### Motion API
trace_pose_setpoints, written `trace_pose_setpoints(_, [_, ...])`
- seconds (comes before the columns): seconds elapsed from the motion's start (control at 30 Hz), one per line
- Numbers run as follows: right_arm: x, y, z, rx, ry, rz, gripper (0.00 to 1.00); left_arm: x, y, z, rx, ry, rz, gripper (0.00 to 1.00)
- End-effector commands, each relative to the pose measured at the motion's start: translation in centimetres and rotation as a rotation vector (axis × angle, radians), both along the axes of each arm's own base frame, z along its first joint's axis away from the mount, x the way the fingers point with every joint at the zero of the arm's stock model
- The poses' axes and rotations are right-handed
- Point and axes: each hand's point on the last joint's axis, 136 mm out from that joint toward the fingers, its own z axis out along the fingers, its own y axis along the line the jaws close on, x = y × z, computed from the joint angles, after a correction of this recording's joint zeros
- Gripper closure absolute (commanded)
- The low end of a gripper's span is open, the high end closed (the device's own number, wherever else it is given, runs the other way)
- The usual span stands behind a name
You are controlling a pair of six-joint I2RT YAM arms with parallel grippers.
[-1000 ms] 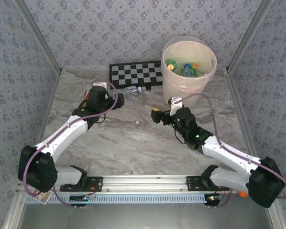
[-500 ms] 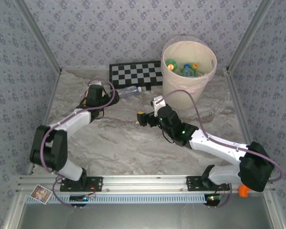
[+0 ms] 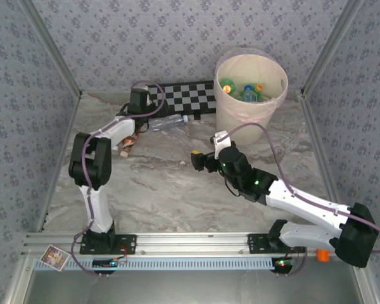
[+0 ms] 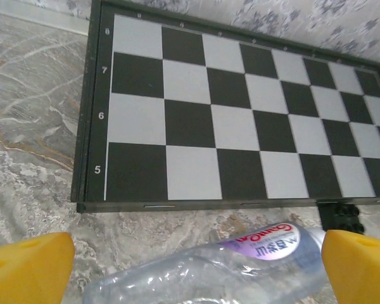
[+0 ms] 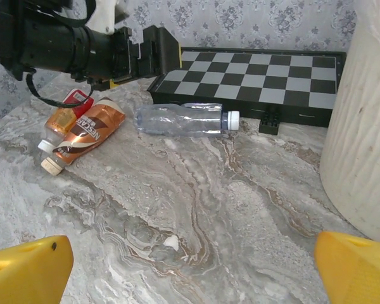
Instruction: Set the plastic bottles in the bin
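Marbled worktop (image 3: 177,183): several bottles (image 3: 244,88) lie in the bin (image 3: 247,123); left of the bin a clear bottle (image 5: 183,119) lies untaken at the spread left gripper (image 4: 193,263), a brown Nescafé bottle (image 5: 85,130) farther left; right gripper (image 5: 190,266) gapes empty

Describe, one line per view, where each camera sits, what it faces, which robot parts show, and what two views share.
Top: above, behind the bases, looking down on table, left arm, right arm, bin.
Left wrist: low, facing board; left gripper's fingers flank clear bottle.
Right wrist: low, facing far-left; right gripper's fingers, left arm.
Wrist views share board and clear bottle.
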Motion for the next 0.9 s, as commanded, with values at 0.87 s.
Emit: trace_pose_setpoints(0.87, [-0.7,-1.9,-2.3,-0.009,0.027,-0.046,0.0,-7.6,-7.0,-5.5,0.049,0.139,-0.334,0.04])
